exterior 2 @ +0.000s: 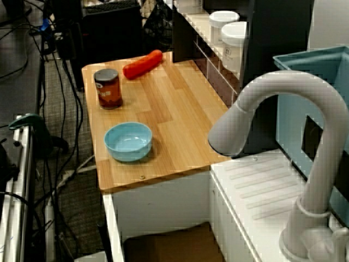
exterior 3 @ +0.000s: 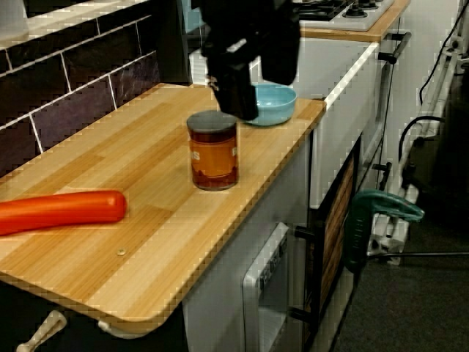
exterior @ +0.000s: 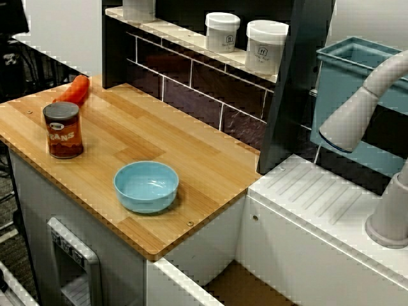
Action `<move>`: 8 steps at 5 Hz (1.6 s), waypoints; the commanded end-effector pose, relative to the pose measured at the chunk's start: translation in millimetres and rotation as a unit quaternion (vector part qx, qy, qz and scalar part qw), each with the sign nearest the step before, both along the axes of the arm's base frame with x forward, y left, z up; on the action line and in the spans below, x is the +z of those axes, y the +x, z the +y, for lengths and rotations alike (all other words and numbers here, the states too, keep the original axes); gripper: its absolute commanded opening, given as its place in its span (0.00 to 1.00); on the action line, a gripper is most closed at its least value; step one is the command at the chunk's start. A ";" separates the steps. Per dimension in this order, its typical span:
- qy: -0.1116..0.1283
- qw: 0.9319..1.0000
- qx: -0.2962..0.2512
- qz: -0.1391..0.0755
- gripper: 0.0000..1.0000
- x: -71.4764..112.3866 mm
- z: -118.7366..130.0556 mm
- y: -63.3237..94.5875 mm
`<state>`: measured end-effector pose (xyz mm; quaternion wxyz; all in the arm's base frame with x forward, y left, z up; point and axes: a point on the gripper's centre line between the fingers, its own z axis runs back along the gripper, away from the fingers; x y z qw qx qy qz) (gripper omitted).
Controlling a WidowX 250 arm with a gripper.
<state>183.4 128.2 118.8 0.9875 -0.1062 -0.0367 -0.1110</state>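
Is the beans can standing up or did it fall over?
Upright. The can stands on its flat base on the wooden counter, top facing up.

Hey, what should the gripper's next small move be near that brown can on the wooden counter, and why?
Probably ease the gripper sideways toward the can, slowly. In the view from the counter's end it hangs off to the side of the can, not touching it, with the blue bowl behind. Its jaws are too dark to read, so check they are open first.
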 end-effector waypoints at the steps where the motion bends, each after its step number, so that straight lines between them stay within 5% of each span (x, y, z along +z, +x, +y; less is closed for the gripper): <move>1: 0.036 0.999 0.023 -0.010 1.00 -7.2 13.1 5.7; 2: 0.055 0.998 0.034 -0.003 1.00 -38.5 -3.0 3.7; 5: 0.064 0.997 0.039 0.002 1.00 -61.1 -21.4 10.6; 6: 0.062 0.997 0.050 0.009 0.00 -64.0 -28.3 15.1; 8: 0.066 0.996 0.057 0.012 0.00 -69.7 -33.2 26.0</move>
